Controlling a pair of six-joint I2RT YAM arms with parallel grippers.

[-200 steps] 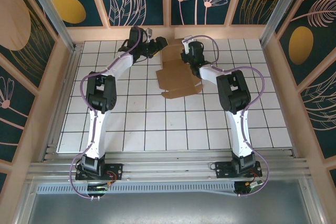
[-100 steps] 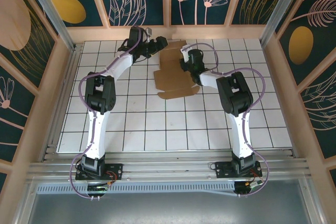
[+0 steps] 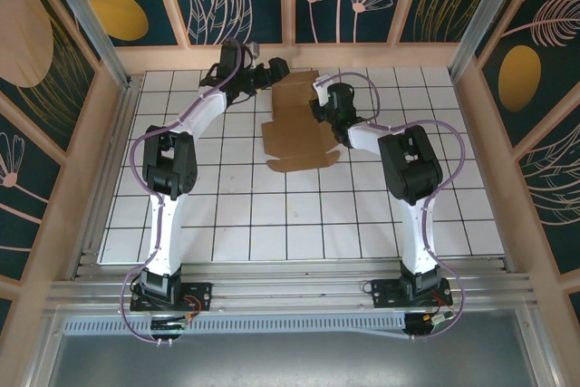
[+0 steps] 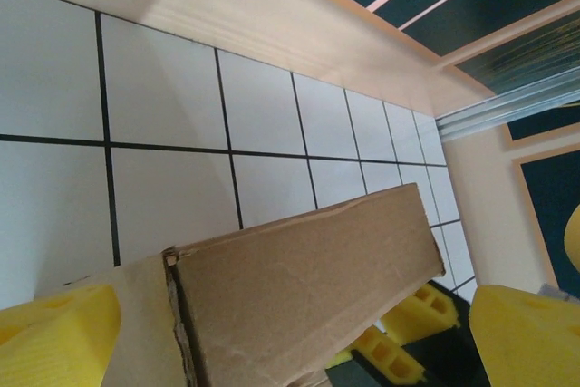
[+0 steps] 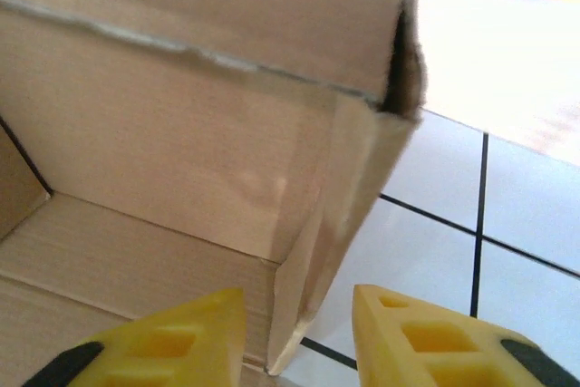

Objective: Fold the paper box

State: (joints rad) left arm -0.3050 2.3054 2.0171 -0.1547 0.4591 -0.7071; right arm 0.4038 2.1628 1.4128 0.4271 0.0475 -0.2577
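Splayed left hand point(image 4: 290, 337) flanks paper box point(image 3: 294, 129) flap; right hand point(image 5: 299, 342) straddles its wall.

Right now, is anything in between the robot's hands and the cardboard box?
No, nothing visible. The left gripper and the right gripper are both right at the paper box, open, with a cardboard edge between their fingers.

Bright, even light from overhead, faint shadows; glare washes out the white tiled bench point(image 5: 489, 52) in the right wrist view, near foreground soft.
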